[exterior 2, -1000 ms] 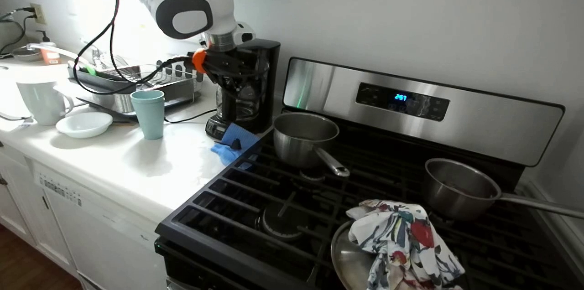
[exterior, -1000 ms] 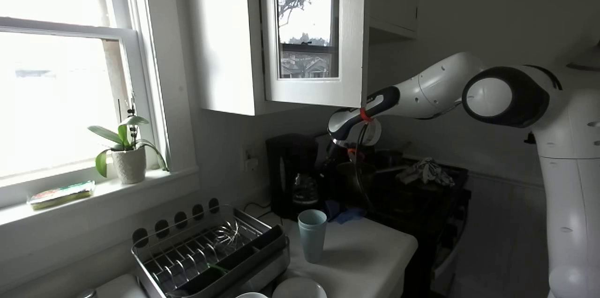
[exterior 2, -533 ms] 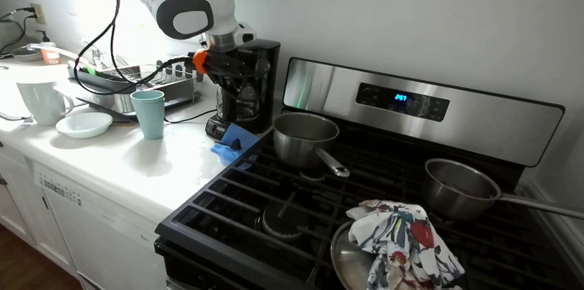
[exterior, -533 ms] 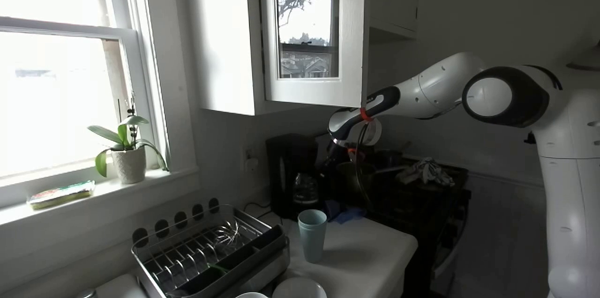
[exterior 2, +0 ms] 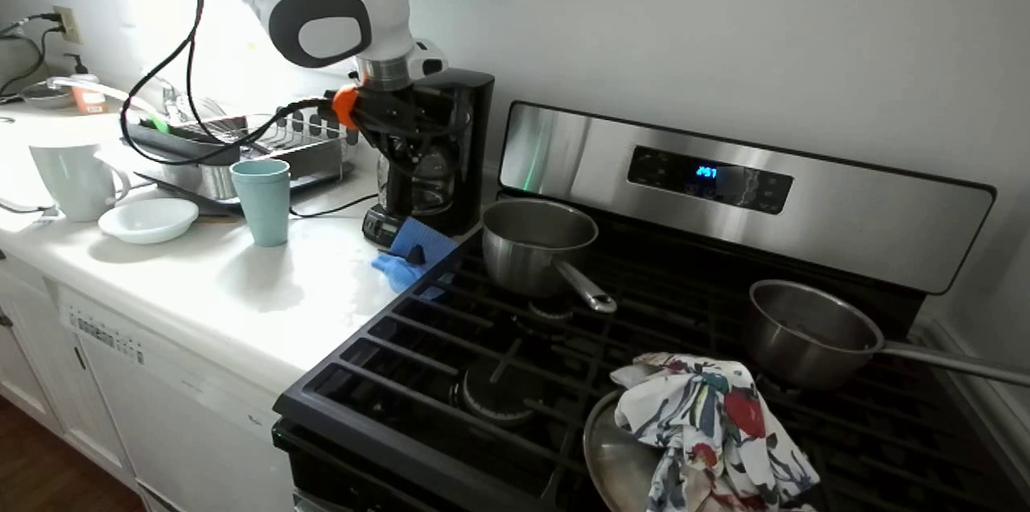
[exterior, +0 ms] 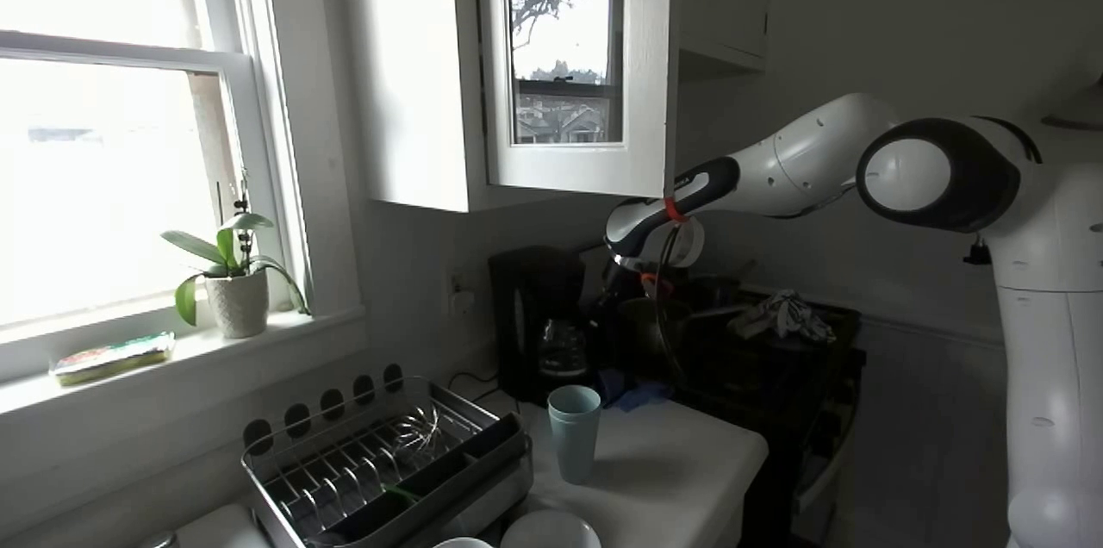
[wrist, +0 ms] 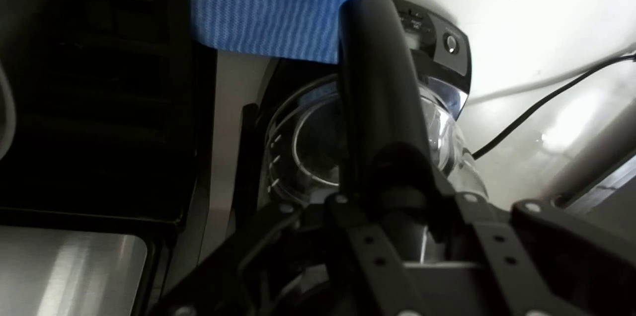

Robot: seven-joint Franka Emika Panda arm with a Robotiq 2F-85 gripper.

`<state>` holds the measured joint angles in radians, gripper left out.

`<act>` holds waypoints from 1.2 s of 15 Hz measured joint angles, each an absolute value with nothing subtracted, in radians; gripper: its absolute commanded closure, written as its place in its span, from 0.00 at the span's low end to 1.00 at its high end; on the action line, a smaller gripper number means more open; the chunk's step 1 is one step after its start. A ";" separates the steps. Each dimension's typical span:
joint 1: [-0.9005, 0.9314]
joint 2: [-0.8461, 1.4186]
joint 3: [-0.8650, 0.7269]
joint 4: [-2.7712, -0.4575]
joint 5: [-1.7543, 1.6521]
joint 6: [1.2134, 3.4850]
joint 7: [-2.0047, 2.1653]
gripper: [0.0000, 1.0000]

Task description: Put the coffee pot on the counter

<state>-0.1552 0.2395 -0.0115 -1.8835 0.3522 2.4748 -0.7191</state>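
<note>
- Since 0.5 s ago: white robot arm [exterior 2: 338,21] shifted slightly, edging the black two-finger gripper [wrist: 403,201] and the small rounded clear-glass coffee pot [wrist: 318,152] outward from the tall black coffee machine [exterior: 536,277]. Small move only.
- Gripper: pinching the smooth black handle [wrist: 380,87], one finger each side. Contact is dark in the wrist view, but the pot shifting along with it backs that up.
- Coffee pot: in the machine's bay, over its base. Looks upright. Can't tell whether its bottom is lifted off.
- Ribbed blue cloth [wrist: 278,13]: beside the machine's base, on the black gas stove [exterior 2: 451,383] side; can't tell if touching. Might catch the pot if it swings that way.
- Flat white countertop with squared front edge [exterior 2: 322,291]: the target, carries the machine. Pot not set on it yet.
- Tapered pale blue cup [exterior 2: 265,210]: upright on the countertop, between shallow white bowl [exterior 2: 149,220] and machine. Near the likely set-down area, so a knock risk.
- Progress, my read: reach and grasp done, pull-out just begun. Left: clear the machine, carry over, set down upright, let go, back off.
</note>
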 measured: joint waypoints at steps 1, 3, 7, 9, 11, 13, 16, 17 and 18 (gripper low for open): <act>-0.155 0.232 -0.011 -1.894 0.352 2.475 -0.715 0.92; -0.154 0.215 -0.009 -1.916 0.352 2.475 -0.703 0.92; -0.149 0.177 -0.009 -1.966 0.349 2.480 -0.631 0.92; -0.148 0.160 -0.009 -1.988 0.349 2.485 -0.590 0.92; -0.145 0.144 -0.009 -2.010 0.348 2.495 -0.557 0.92; -0.140 0.132 -0.009 -2.030 0.341 2.507 -0.527 0.92; -0.132 0.106 -0.009 -2.061 0.296 2.507 -0.515 0.92; -0.129 0.098 -0.009 -2.068 0.282 2.507 -0.515 0.92; -0.127 0.096 -0.009 -2.071 0.270 2.507 -0.514 0.92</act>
<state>-0.1270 0.0961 -0.0090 -2.0706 0.2704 2.5068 -0.5141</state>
